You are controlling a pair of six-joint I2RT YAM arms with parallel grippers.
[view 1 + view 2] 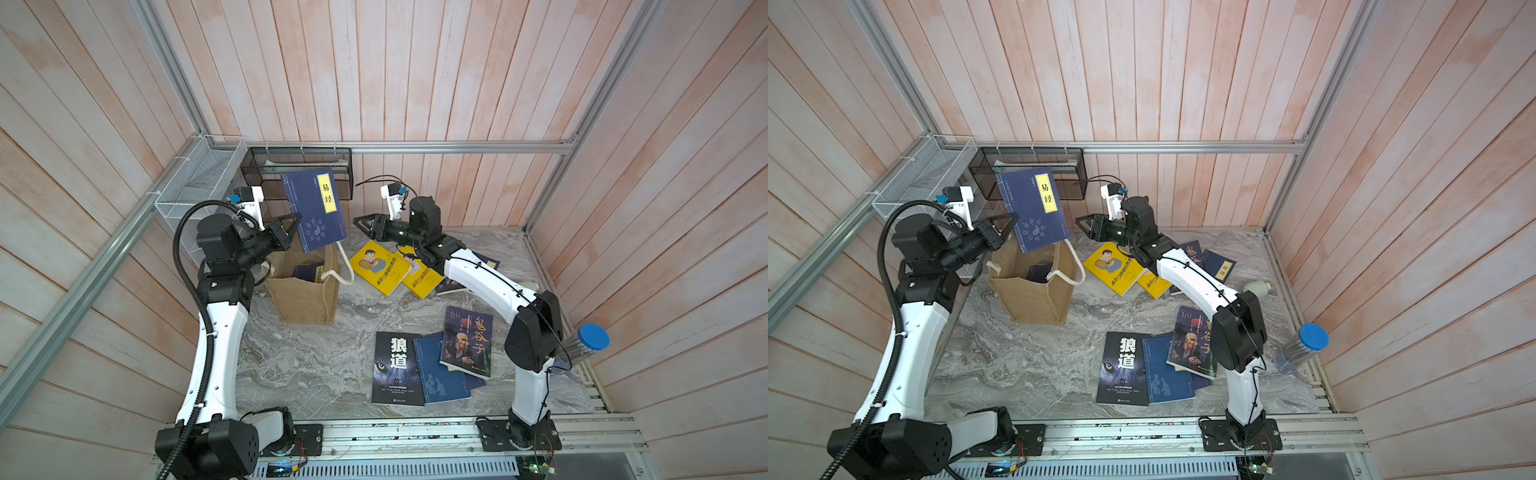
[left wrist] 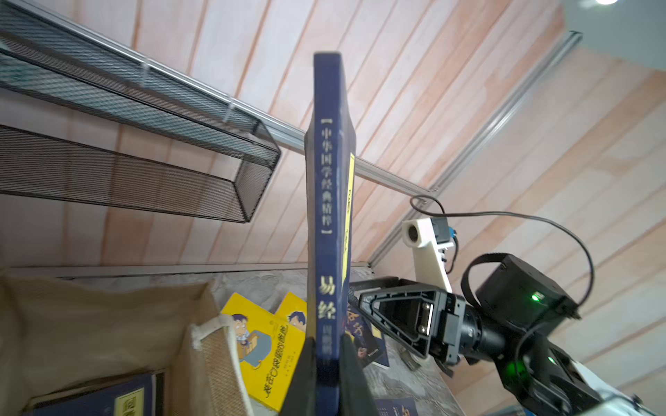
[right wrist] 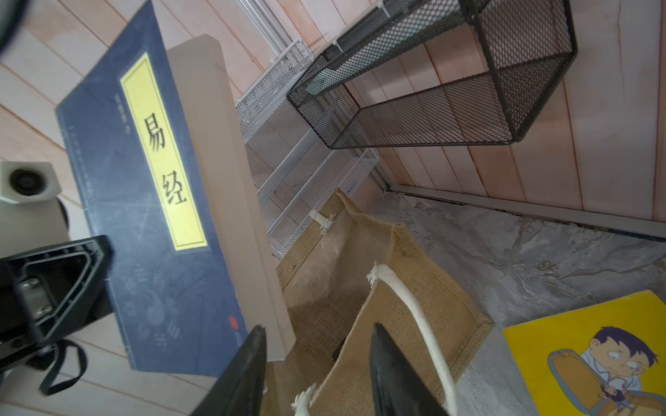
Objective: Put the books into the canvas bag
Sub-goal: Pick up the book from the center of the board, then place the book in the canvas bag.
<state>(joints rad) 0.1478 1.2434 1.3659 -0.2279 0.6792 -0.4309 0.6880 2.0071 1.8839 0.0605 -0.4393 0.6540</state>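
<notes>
My left gripper (image 1: 296, 222) (image 2: 326, 344) is shut on the spine edge of a navy book with a yellow label (image 1: 314, 210) (image 1: 1034, 210) (image 3: 151, 201), held upright over the open canvas bag (image 1: 303, 299) (image 1: 1034, 297) (image 3: 396, 288). Another navy book (image 1: 309, 272) lies inside the bag. My right gripper (image 1: 358, 221) (image 3: 319, 329) is open and holds nothing, just right of the held book, above the bag's rope handle (image 3: 414, 309). On the marble lie two yellow books (image 1: 374, 266), a black wolf-eye book (image 1: 397, 368), a navy book (image 1: 440, 374) and a portrait book (image 1: 467, 340).
A black mesh basket (image 1: 299, 166) hangs on the back wall just behind the held book. A white wire basket (image 1: 195, 183) hangs on the left wall. A clear bottle with a blue cap (image 1: 592, 338) stands at the right edge.
</notes>
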